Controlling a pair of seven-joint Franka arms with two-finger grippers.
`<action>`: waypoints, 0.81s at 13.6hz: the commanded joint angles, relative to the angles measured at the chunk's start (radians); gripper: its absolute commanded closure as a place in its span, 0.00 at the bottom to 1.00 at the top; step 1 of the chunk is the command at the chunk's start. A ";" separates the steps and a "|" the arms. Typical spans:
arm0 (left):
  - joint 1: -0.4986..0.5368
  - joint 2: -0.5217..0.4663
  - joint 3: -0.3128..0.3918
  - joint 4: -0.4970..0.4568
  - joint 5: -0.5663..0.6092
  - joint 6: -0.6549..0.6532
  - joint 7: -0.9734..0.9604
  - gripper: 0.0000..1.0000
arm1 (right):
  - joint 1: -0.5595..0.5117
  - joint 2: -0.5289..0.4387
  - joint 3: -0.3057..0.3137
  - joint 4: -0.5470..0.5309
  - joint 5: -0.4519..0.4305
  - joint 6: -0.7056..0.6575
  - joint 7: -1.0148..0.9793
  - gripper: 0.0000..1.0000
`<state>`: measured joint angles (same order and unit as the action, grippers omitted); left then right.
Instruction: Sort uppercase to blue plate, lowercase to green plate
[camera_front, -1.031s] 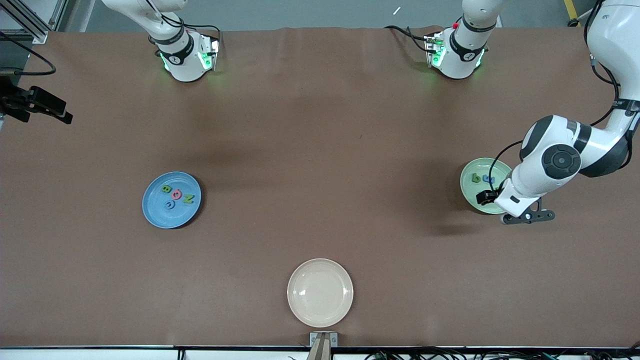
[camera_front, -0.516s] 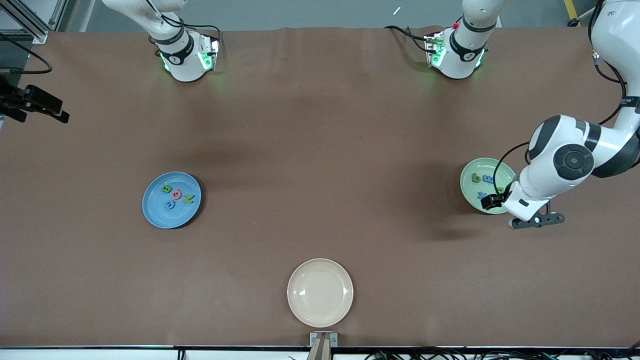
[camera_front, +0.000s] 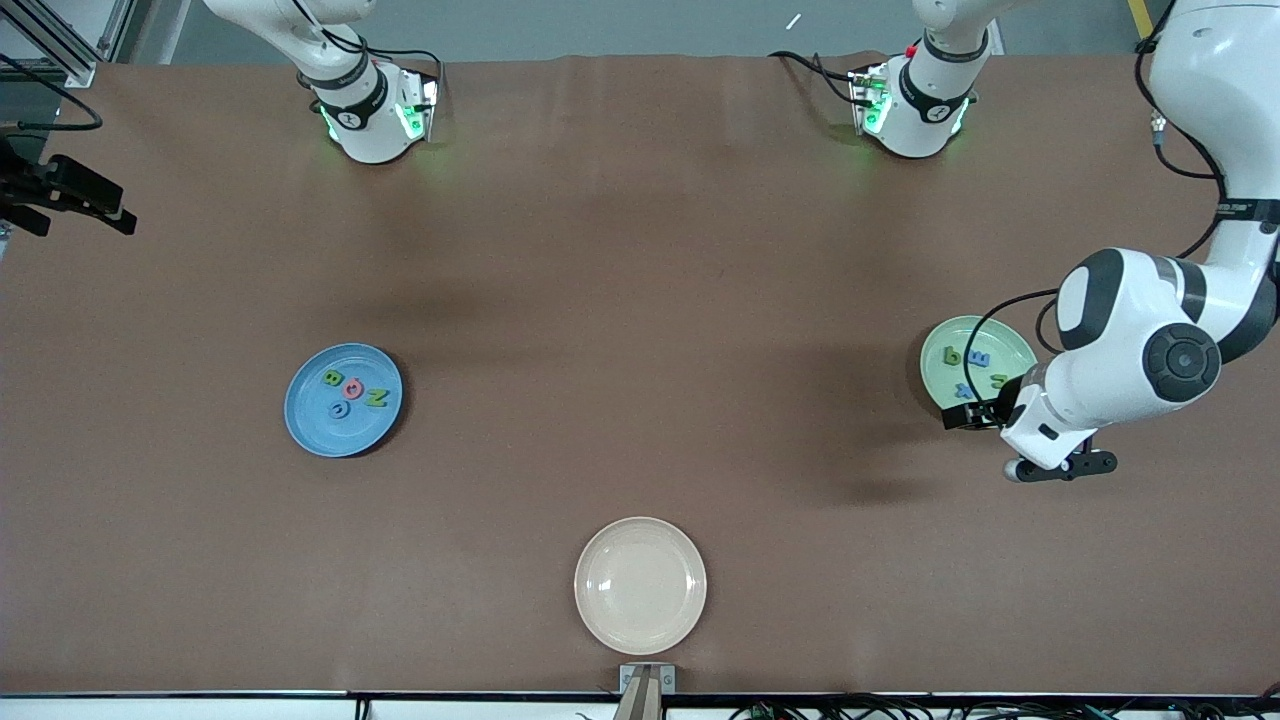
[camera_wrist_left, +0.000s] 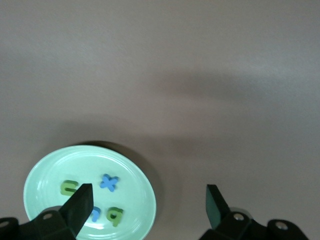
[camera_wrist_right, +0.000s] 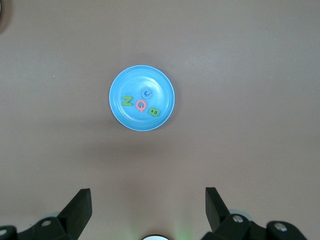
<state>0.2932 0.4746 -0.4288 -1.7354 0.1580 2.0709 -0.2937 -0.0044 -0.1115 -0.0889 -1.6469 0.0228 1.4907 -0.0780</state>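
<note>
— What sits nearest the front camera?

— A cream plate (camera_front: 640, 585), round, shallow and glossy, on the matte brown table cover (camera_front: 640, 300).

— And farther up the table?

— The left gripper (camera_wrist_left: 148, 192) hangs over the cover just beside the green plate (camera_front: 940, 345), at the left arm's end of the table. Its dark fingers are spread wide with nothing between them.

— What's on that plate?

— The lowercase foam letters, all four lying flat: a blue x (camera_front: 962, 390), a green u (camera_front: 998, 380), a green b-or-q shape (camera_front: 953, 355) and a blue m (camera_front: 979, 357) that reads like a sideways E. The plate is pale mint with a smooth sheen.

— The other end?

— The blue plate (camera_front: 310, 420), glossy mid-blue, lies toward the right arm's end. It holds the uppercase set: a blue C (camera_front: 340, 409), a green N (camera_front: 376, 398), a pink-red ring-like Q (camera_front: 352, 388) and a green B (camera_front: 331, 378).

— The right gripper (camera_wrist_right: 147, 197)?

— High over the table with the blue plate in its wrist view, fingers parted and empty. That arm waits.

— Any other writing?

— None I can read.
</note>
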 joint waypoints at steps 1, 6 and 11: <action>-0.288 -0.088 0.304 -0.004 -0.135 -0.032 0.068 0.01 | -0.003 -0.043 0.005 -0.045 -0.014 0.013 0.015 0.00; -0.427 -0.158 0.433 0.011 -0.158 -0.087 0.071 0.01 | -0.005 -0.053 0.001 -0.059 -0.012 0.020 0.047 0.00; -0.410 -0.261 0.427 -0.001 -0.173 -0.121 0.106 0.01 | -0.003 -0.086 0.001 -0.114 -0.012 0.051 0.047 0.00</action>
<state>-0.1230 0.2664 -0.0018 -1.7205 0.0075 1.9733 -0.2316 -0.0053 -0.1510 -0.0902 -1.7077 0.0195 1.5217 -0.0462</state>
